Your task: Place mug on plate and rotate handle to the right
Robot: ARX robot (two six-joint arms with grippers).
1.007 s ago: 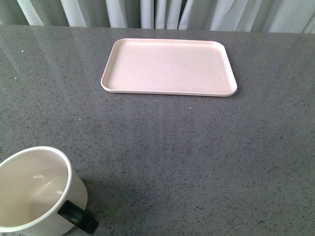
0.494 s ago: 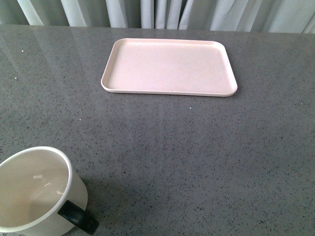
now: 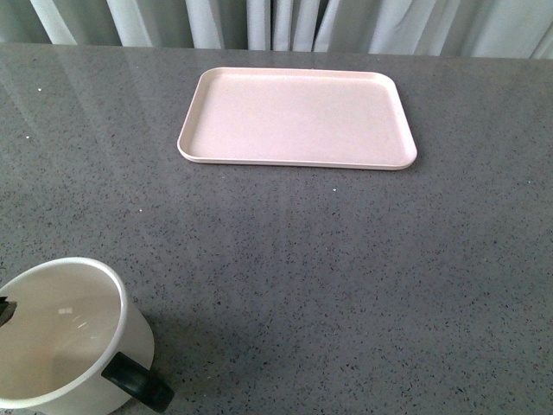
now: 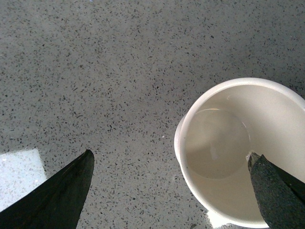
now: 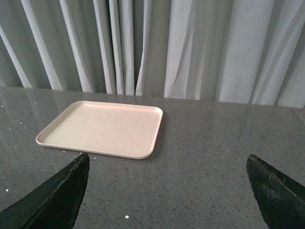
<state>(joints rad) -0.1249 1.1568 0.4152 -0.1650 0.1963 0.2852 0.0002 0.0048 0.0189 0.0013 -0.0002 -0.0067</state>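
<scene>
Left wrist view: the wide-spread left gripper is being poised over the mug, well apart from the plate, and the rim wall should be straddled squarely.

left gripper: jaws spread wide, pointing down, empty | left fingers: dark, tapered, only tips seen in wrist view; sliver of one tip at left edge of front view | right gripper: jaws spread wide, aimed roughly level and forward, empty
</scene>
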